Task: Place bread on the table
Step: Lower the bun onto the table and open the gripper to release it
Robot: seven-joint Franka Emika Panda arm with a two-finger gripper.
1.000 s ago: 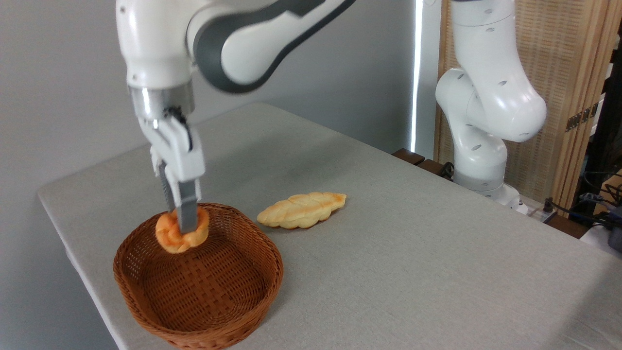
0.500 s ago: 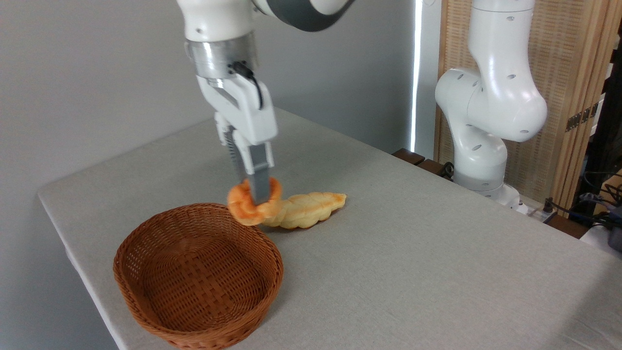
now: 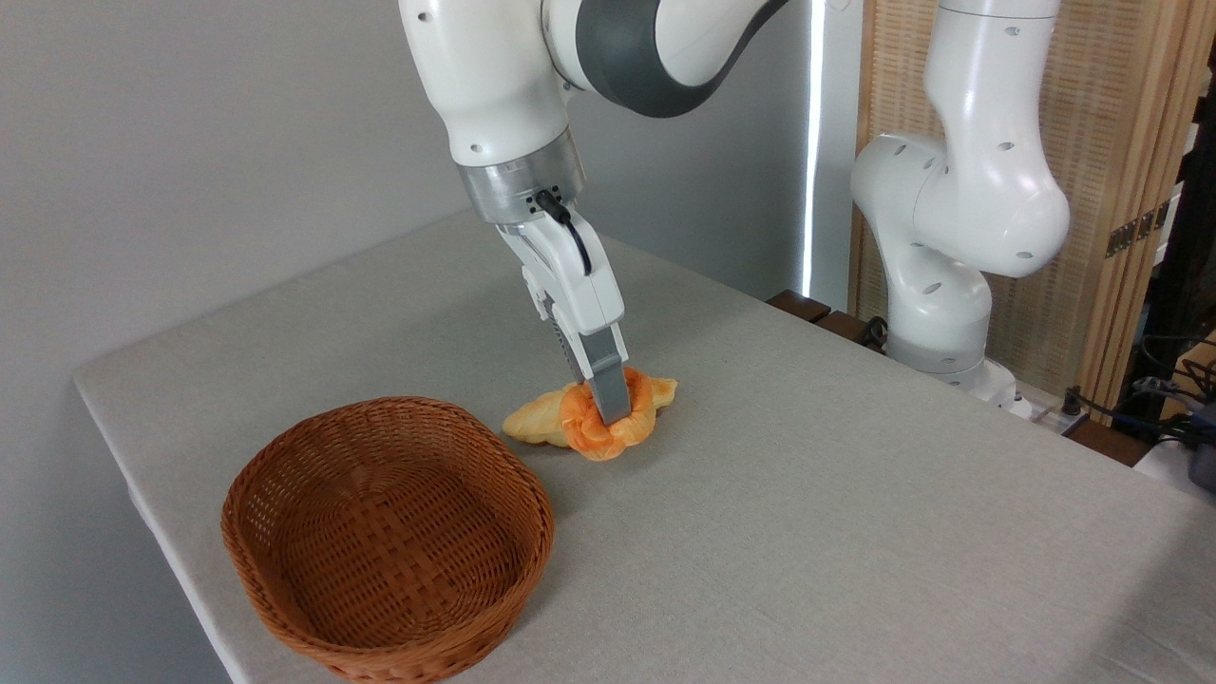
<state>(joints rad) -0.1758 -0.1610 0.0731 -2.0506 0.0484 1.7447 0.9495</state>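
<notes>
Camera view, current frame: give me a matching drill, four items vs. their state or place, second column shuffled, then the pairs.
Column 1:
1. bun
2. loaf
3. basket
4. gripper

Column 2:
A. empty, near the table's front left corner
B. shut on the orange item
C. pale yellow, lying flat, partly hidden
D. held between the fingers, low over the cloth

Pairs: 1-D, 2-C, 3-A, 4-B
</notes>
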